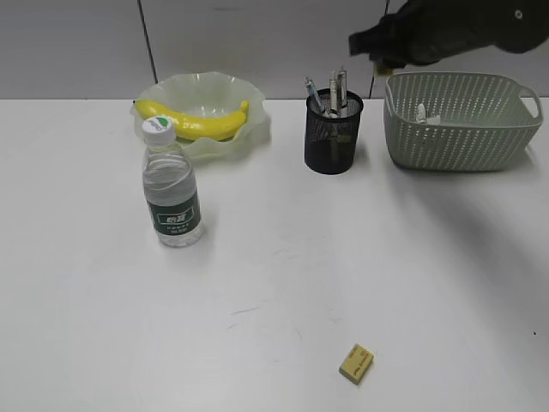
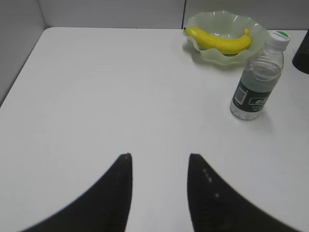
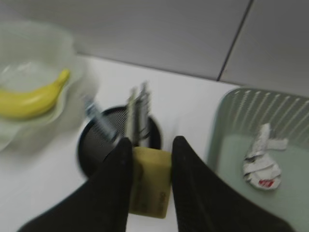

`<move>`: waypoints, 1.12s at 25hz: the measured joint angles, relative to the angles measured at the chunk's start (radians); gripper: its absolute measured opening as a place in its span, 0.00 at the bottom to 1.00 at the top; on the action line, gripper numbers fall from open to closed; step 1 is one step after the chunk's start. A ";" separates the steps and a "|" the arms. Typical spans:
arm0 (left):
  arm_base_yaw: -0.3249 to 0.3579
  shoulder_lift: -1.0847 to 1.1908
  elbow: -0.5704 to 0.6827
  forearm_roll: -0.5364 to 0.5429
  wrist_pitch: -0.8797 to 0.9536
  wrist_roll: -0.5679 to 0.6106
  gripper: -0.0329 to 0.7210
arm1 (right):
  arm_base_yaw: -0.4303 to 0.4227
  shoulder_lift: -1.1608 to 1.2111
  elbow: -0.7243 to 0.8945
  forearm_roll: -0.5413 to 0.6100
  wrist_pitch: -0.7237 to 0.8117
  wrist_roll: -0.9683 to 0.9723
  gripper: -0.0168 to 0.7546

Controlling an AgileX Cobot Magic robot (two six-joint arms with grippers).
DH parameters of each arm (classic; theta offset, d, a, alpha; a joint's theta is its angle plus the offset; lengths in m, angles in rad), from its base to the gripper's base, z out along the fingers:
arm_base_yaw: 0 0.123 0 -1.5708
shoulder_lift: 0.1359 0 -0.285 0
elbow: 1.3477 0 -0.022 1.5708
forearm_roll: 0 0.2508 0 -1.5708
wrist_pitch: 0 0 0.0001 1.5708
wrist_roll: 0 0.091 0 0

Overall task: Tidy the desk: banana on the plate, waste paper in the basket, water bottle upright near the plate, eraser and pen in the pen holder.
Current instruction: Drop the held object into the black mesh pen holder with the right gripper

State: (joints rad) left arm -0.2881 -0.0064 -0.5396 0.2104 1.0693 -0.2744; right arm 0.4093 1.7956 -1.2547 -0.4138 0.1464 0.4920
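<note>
Yellow block eraser (image 3: 150,181) pinched in my right gripper (image 3: 149,145) above black mesh pen holder (image 3: 118,140); crowded pens (image 3: 137,113) could bounce it out. Left gripper (image 2: 159,162) spread, idle.

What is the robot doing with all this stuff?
It is tidying a desk. The right claw holds a yellow eraser just above the pen holder, which already has pens. The banana lies on the plate, crumpled paper sits in the basket, and the bottle stands upright. Another eraser lies on the table. The left claw is open.
</note>
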 joint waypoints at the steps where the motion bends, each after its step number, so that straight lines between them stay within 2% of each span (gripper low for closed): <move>1: 0.000 0.000 0.000 0.000 0.000 0.000 0.43 | -0.029 0.039 -0.063 0.010 -0.002 0.008 0.29; 4: 0.000 0.000 0.000 -0.001 0.000 0.000 0.43 | -0.065 0.146 -0.200 0.039 0.004 0.013 0.29; 8: 0.000 0.000 0.000 -0.002 0.000 0.000 0.43 | -0.041 0.265 -0.307 0.056 0.004 0.014 0.29; 15: 0.000 0.000 0.000 -0.002 0.000 0.000 0.43 | -0.026 0.342 -0.334 0.087 0.002 0.015 0.30; 17: 0.000 0.000 0.000 -0.002 0.000 0.000 0.43 | -0.023 0.342 -0.334 0.090 -0.001 0.014 0.38; 21: 0.000 0.000 0.000 -0.002 0.000 0.000 0.43 | -0.020 0.339 -0.336 0.092 0.019 0.012 0.69; 22: 0.000 0.000 0.000 -0.002 0.000 0.000 0.43 | -0.020 0.331 -0.336 0.092 0.046 0.006 0.74; 24: 0.000 0.000 0.000 -0.003 0.000 0.000 0.43 | -0.020 0.298 -0.330 0.092 0.110 -0.050 0.76; 28: 0.000 0.017 0.000 -0.020 -0.005 0.010 0.43 | -0.020 0.105 -0.205 0.092 0.227 -0.212 0.71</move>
State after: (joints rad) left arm -0.2881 0.0109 -0.5396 0.1906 1.0646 -0.2643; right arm 0.3890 1.9005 -1.4596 -0.3213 0.3734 0.2797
